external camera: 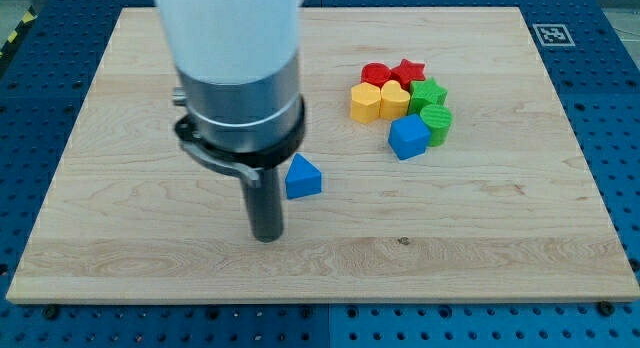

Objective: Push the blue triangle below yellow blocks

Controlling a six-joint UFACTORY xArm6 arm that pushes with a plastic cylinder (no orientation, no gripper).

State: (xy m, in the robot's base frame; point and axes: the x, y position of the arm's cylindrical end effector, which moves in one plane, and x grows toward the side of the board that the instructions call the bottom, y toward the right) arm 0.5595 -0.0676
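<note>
The blue triangle [304,177] lies on the wooden board [120,138] near the middle. My tip [267,235] rests on the board just left of and below the triangle, a small gap apart. Two yellow blocks, a hexagon [365,103] and a heart [395,100], sit in a cluster at the view's upper right, well right of the triangle.
The cluster also holds a red cylinder [375,74], a red star [407,71], two green blocks [431,92] [438,120] and a blue cube-like block [408,137]. The arm's body [235,58] hides the board's upper left-centre.
</note>
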